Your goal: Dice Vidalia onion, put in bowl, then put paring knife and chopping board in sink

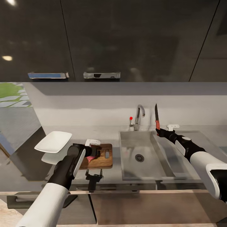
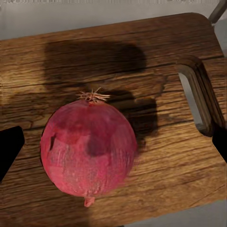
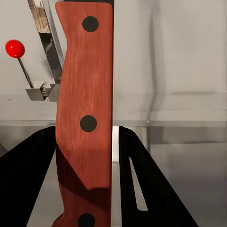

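We've got the knife (image 1: 156,119) clamped upright in the right gripper (image 3: 85,142) at right of frame; left gripper (image 1: 94,152) spread open over the onion (image 2: 88,148) on the board (image 2: 156,56), so we should clear it before slicing.

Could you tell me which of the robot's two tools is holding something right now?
The right tool: it is shut on the paring knife, blade pointing up beside the sink. The left tool is open over the Vidalia onion on the chopping board.

Dark glossy wall cabinets (image 1: 126,37) with two chrome handles (image 1: 101,75) hang above a pale grey backsplash (image 1: 94,104); below it, wood-toned flooring (image 1: 6,217).
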You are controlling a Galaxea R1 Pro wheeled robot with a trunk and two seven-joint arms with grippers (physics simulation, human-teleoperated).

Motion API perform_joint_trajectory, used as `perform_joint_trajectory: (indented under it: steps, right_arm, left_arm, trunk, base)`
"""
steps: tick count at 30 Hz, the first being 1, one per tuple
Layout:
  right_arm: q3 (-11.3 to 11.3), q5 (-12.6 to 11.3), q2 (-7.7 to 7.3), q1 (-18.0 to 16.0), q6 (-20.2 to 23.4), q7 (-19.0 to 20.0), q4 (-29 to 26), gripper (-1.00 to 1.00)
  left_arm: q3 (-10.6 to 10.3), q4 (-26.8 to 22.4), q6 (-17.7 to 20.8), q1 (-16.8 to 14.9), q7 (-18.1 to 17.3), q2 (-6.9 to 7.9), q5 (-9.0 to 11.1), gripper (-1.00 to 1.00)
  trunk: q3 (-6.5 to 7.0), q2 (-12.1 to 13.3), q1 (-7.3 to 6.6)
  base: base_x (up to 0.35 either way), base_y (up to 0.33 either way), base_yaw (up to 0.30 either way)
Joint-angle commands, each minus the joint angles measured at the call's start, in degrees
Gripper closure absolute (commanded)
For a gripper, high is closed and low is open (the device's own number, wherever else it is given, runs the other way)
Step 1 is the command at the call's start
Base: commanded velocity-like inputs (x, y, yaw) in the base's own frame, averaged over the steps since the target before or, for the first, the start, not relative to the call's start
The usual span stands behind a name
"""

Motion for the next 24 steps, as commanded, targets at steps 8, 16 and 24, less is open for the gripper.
perform_joint_trajectory:
  steps: [8,16,24]
  right_arm:
    - [0.5,-0.6,-0.05,-0.1,-0.2,0.1,0.1,1.00]
    - [0.5,-0.6,-0.05,-0.1,-0.2,0.1,0.1,1.00]
    - [0.5,-0.6,0.03,-0.1,-0.2,0.1,0.1,1.00]
  left_arm:
    - [0.0,-3.8,0.7,-0.1,-0.2,-0.01,-0.2,-1.00]
    - [0.1,-9.4,1.1,-0.1,-0.1,0.84,-0.2,-1.00]
    - [0.1,-11.1,2.8,-0.1,-0.1,1.12,-0.1,-1.00]
  trunk:
    - [-0.13,-0.1,0.04]
    - [-0.13,-0.1,0.04]
    - [-0.13,-0.1,0.04]
  base:
    - [0.000,0.000,0.000]
    - [0.000,0.000,0.000]
    - [-0.055,0.000,0.000]
